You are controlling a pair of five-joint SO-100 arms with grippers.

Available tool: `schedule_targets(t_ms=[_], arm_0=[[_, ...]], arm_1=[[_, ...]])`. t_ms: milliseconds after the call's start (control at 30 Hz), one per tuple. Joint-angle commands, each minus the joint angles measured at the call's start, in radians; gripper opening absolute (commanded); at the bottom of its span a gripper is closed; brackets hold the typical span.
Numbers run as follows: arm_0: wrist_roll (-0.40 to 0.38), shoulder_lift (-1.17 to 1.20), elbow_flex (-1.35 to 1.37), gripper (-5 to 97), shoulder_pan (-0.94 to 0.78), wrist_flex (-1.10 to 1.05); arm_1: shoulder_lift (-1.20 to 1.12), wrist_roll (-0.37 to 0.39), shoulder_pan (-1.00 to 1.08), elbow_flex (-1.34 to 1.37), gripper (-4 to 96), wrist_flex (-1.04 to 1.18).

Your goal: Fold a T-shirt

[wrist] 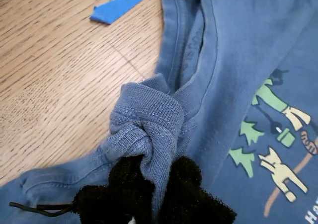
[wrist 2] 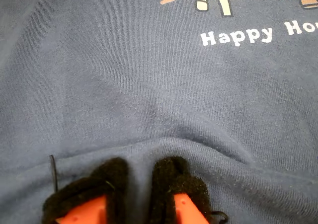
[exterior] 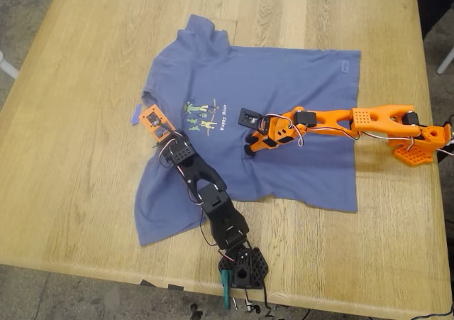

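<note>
Wooden table [exterior: 71, 157], T-shirt [exterior: 284, 86] collar bunched in my first gripper [wrist: 156, 184]

Light wood table [exterior: 85, 192]: T-shirt [exterior: 298, 121] spread flat, blue tape scrap [exterior: 135, 113] beside.

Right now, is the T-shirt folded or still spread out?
Mostly spread. The T-shirt lies open on the table, print showing. The collar is bunched, pinched in my first gripper.

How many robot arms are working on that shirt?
2. A black arm reaches from the exterior view's bottom edge to the slate-blue cotton T-shirt's collar; an orange arm reaches from that view's right onto the shirt's middle.
</note>
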Motion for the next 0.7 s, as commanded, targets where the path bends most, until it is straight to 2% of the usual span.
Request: schedule_targets(t_ms=[0, 67, 467, 667], arm_0=[[-0.009, 0.212, 0.018, 0, 0.009, -0.009], [-0.009, 0.235, 0.052, 0, 0.006, -0.018], [-0.011, 0.313, 0.11, 0, 0.057, -0.031], [-0.021, 0.394, 0.193, 0, 0.141, -0.043]], arm_1=[[-0.006, -0.011, -0.009, 0.018, 7.3, 0.005], [-0.008, -0.012, -0.012, 0.02, 0.2, 0.015], [-0.006, -0.006, 0.037, 0.011, 0.0, 0.084], [-0.003, 0.0, 0.098, 0.011, 0.0, 0.081]])
